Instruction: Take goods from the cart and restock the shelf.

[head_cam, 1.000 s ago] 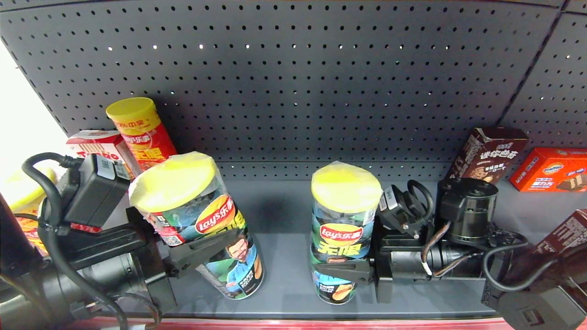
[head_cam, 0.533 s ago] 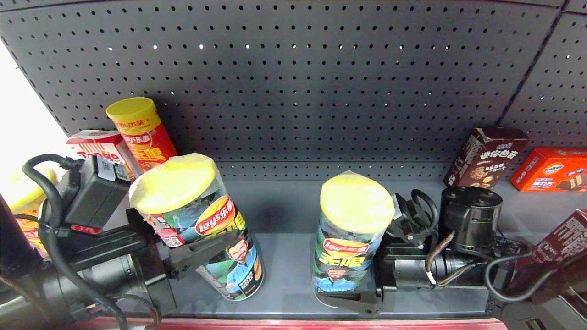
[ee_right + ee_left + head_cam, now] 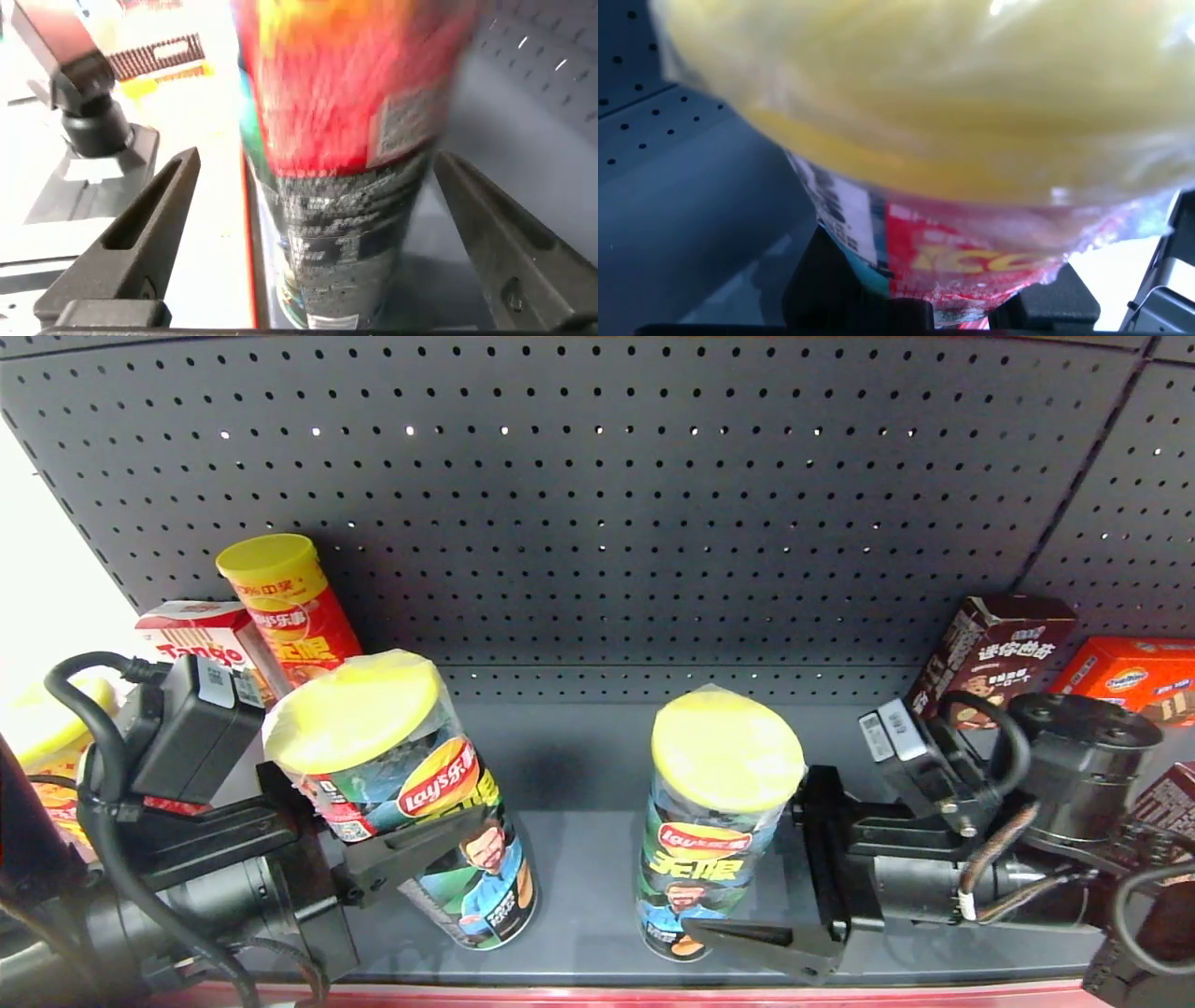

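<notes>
my left gripper (image 3: 401, 812) clamps a tilted chip can (image 3: 439, 775), its far finger hidden, while my right gripper (image 3: 318, 161) gapes wide around the upright can (image 3: 709, 821).

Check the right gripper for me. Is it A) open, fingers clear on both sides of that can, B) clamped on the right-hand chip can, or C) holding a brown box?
A: the right gripper is spread wide, with a gap between each finger and the right-hand chip can.

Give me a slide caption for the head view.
Left gripper holds a tilted can; open right gripper flanks an upright can.
</notes>
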`<state>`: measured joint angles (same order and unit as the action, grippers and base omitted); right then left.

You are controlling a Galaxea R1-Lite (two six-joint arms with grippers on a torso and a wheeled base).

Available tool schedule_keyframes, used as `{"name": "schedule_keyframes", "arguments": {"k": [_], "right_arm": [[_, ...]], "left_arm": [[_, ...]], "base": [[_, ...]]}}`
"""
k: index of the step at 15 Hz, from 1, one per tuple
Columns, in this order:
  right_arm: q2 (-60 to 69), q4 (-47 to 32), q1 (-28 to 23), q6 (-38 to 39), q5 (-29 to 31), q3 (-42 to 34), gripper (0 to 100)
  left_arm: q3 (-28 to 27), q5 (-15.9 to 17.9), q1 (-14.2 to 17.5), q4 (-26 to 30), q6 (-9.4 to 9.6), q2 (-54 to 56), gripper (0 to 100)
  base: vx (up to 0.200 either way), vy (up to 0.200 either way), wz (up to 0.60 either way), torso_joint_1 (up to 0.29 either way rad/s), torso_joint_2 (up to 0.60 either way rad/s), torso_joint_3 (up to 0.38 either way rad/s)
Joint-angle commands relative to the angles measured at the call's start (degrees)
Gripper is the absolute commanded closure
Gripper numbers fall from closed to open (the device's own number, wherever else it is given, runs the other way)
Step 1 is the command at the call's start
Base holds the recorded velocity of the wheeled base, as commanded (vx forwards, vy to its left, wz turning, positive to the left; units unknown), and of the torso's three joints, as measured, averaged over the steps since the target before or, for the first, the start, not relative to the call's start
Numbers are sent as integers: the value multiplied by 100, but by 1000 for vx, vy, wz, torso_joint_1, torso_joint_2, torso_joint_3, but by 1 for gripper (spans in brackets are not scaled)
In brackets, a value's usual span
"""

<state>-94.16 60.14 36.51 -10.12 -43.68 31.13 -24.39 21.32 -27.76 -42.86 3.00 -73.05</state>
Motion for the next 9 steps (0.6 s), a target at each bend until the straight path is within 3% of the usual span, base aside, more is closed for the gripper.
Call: {"name": "schedule_keyframes", "arguments": {"k": [1, 4, 7, 9], "right_arm": [[1198, -301, -39, 1, 9, -371, 0], [2262, -1013, -276, 1, 202, -679, 0], [3158, -1645, -399, 10, 887, -635, 0], [4116, -2331, -373, 10, 1986, -828, 0]], "left_arm": [[14, 4, -2, -3, -1, 18, 100], [40, -5, -28, -12, -1, 45, 100], [31, -40, -28, -12, -1, 177, 100], [49, -58, -28, -3, -1, 265, 100]], "base": [[0, 0, 0, 0, 0, 0], [0, 0, 0, 0, 0, 0], [0, 0, 0, 0, 0, 0], [0, 0, 0, 0, 0, 0]]}}
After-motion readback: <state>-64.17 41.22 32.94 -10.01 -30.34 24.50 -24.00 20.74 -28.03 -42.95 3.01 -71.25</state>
